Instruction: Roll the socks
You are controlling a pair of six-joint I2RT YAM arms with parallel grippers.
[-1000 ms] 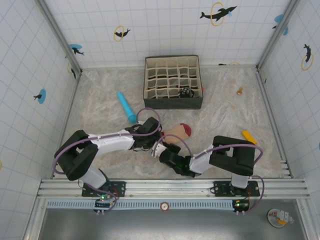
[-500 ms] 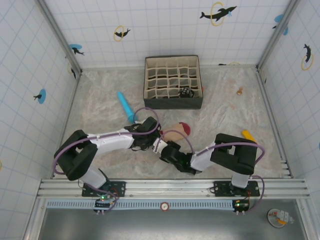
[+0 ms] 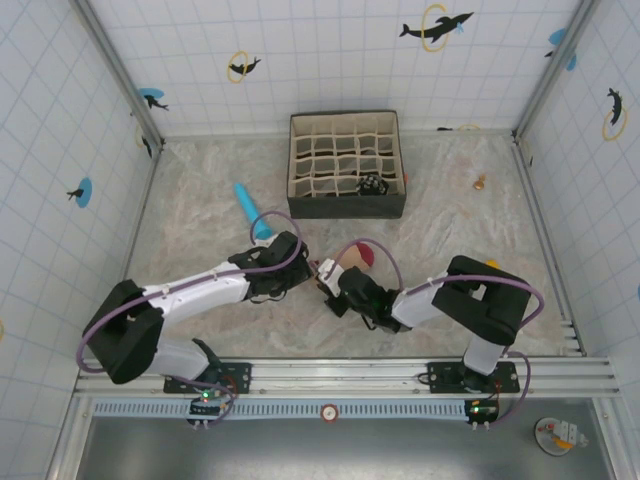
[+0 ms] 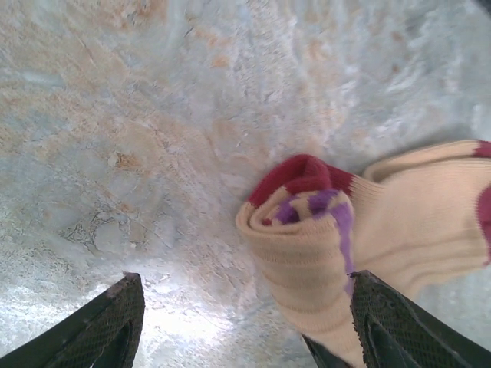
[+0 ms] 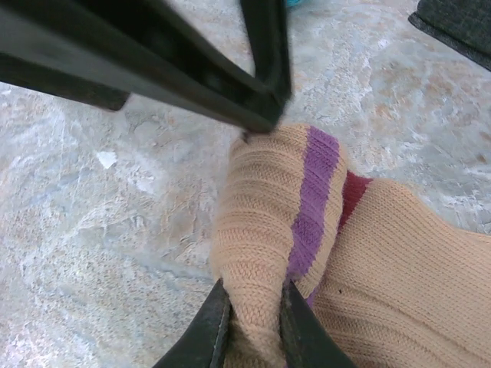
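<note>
Peach sock: mid-table, near side; rolled cuff at its left end, the flat length running right to the maroon toe.
Left gripper: jaws apart, at the roll's left.
Right gripper: clamped on the rolled cuff.

I can read no lettering, numbers or brand names anywhere on my feeds. The only marks are picture decals on the white tiled walls: a black dolphin silhouette leaping through a yellow ring high on the back wall, a smaller one of the same kind to its left, another on the right wall, and dark dolphin shapes on blue discs on the left wall. None of them carries any words.
</note>
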